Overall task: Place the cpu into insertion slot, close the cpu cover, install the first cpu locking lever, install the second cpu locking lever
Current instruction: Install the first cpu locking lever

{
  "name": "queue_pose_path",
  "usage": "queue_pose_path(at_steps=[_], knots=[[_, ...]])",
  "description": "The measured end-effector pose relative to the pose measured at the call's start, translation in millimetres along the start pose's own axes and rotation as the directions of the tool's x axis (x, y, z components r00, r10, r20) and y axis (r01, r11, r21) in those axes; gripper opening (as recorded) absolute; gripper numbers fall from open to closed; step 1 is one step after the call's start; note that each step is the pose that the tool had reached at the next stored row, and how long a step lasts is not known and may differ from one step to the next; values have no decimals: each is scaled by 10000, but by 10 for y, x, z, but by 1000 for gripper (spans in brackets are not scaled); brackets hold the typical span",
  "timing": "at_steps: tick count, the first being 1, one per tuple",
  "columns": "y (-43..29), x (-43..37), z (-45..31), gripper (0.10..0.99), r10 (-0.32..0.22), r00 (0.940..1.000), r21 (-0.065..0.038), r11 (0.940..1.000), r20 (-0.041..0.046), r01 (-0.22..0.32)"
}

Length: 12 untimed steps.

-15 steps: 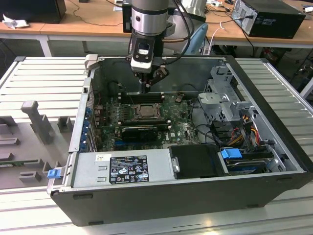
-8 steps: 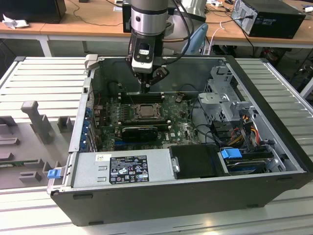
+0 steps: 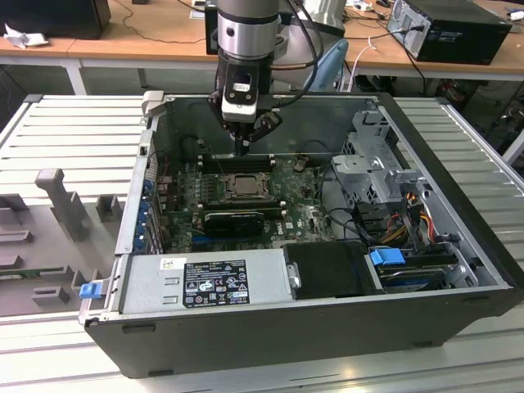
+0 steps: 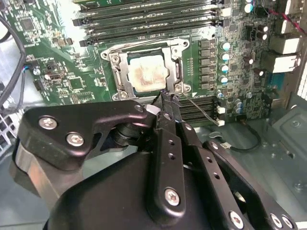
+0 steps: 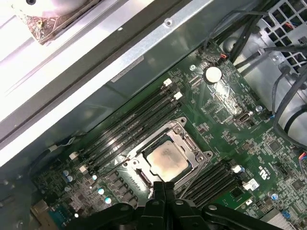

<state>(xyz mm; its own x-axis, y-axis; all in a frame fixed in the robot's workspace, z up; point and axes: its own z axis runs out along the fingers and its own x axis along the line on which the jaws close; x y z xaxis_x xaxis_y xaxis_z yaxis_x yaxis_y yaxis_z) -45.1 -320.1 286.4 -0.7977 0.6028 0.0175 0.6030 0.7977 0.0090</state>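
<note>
Nearest us, low in the second wrist view, the gripper (image 4: 168, 99) has its 2 fingers pressed together to a point, and we see nothing held between them. The tip reaches the centre of that frame, hovering above the board, in line with the lower right corner of the socket's metal frame. From that corner 1 thin locking lever (image 4: 201, 110) runs off toward the lower right, standing raised over the board.

Just beyond the tip, at upper centre, the cpu (image 4: 146, 74) lies flat in the insertion slot (image 4: 144, 45), silver top up. The cpu cover (image 4: 123, 74) appears folded down around it, with the chip showing through its window. We judge that placing and covering are done and a lever step is in hand. The raised lever is not latched; whether the other is we cannot tell. So thin a wire calls for a fine, steady tip kept off chip and cover.

We count 1 cpu, 1 slot, 1 cover, 1 gripper and 1 lever we can make out. There are 2 banks of memory slots (image 4: 148, 21), 1 on each side of the socket.

Farther out, in the exterior view, the green motherboard (image 3: 303, 213) sits mid-frame inside 1 open computer case (image 3: 327, 327). 1 black expansion card (image 3: 233, 219) lies just below the socket.
</note>
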Motion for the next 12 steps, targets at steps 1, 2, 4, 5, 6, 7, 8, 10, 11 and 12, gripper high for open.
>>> queue_pose_path(at_steps=[1,2,4,5,6,7,8,10,11,12], knots=[[0,0,1,106,-357,9994,5,9994,-3,357],[0,0,0,106,-570,9984,9,9984,-5,570],[0,0,1,106,-1054,9944,16,9944,-10,1054],[1,0,1,106,-1209,9927,19,9927,-12,1209],[0,0,1,106,-1486,9889,24,9889,-15,1486],[-5,7,2,106,-1585,9874,21,9874,-8,1585],[-14,17,3,106,-1631,9866,5,9866,17,1631],[-15,17,5,106,-1920,9814,9,9814,15,1919],[-15,17,10,106,-2207,9753,13,9753,12,2207],[-15,17,14,106,-2514,9679,18,9679,8,2514]])
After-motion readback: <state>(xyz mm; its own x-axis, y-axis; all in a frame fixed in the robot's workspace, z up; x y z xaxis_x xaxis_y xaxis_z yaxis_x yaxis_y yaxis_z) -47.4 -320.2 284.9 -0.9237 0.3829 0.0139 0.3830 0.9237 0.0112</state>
